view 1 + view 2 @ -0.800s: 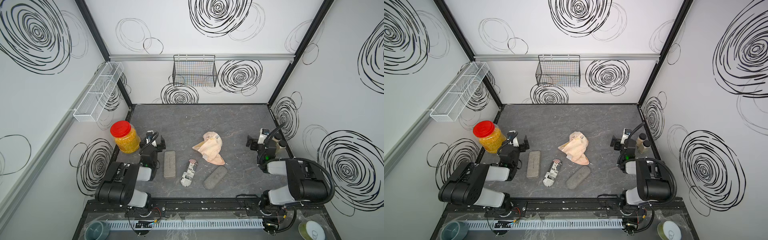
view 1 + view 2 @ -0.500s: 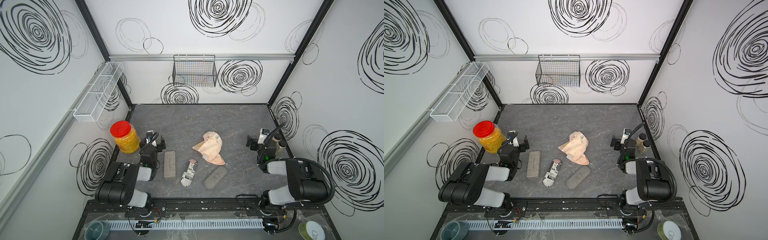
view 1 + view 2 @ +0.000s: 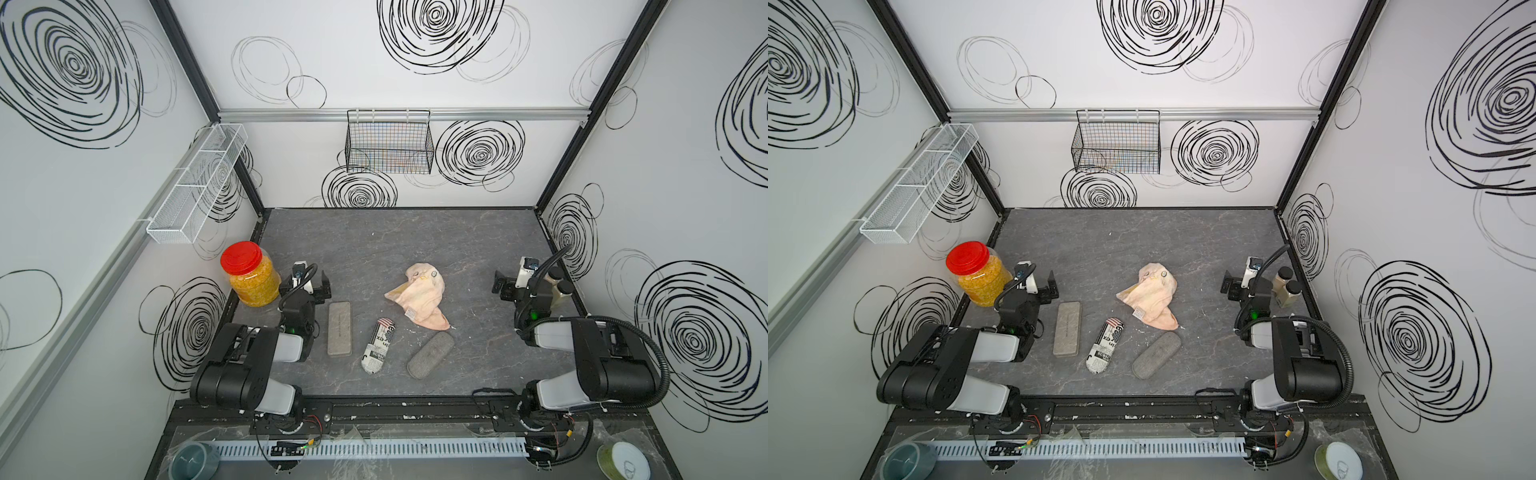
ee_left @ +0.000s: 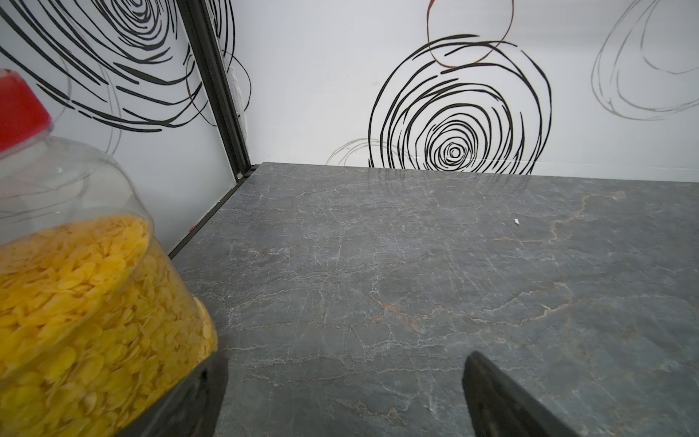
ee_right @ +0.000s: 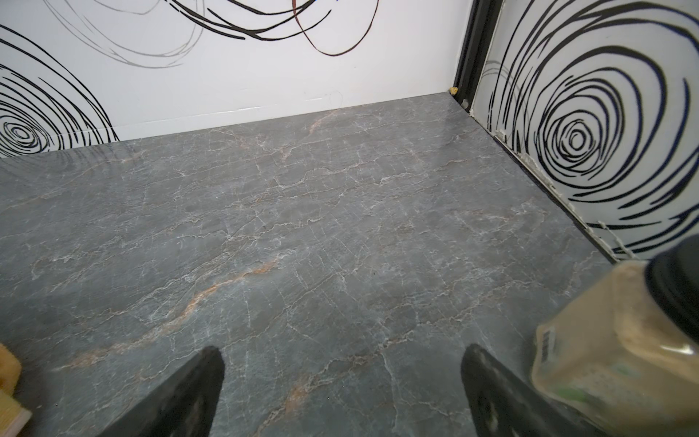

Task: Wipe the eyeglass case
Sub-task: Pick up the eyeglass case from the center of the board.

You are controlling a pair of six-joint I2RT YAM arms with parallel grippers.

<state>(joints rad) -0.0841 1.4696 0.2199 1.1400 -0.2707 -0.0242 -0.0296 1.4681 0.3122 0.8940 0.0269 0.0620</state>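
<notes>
Three long cases lie side by side near the table's front, seen in both top views: a grey rectangular case (image 3: 340, 328), a newsprint-patterned case (image 3: 378, 345) and a dark grey oval eyeglass case (image 3: 431, 355) (image 3: 1156, 350). Just behind them lies a crumpled peach cloth (image 3: 422, 297) (image 3: 1152, 297). My left gripper (image 3: 306, 286) (image 4: 344, 382) is held up at the left, beside the rectangular case, open over bare table. At the right side my right gripper (image 3: 513, 286) (image 5: 342, 374) is also open and holds nothing, well apart from the cloth. Neither wrist view shows a case.
A red-lidded jar of yellow flakes (image 3: 249, 274) (image 4: 75, 302) stands close to my left gripper. Two black-capped spice bottles (image 3: 557, 286) (image 5: 624, 340) stand by my right gripper against the right wall. A black wire basket (image 3: 388, 141) and a white rack (image 3: 199, 183) hang on the walls.
</notes>
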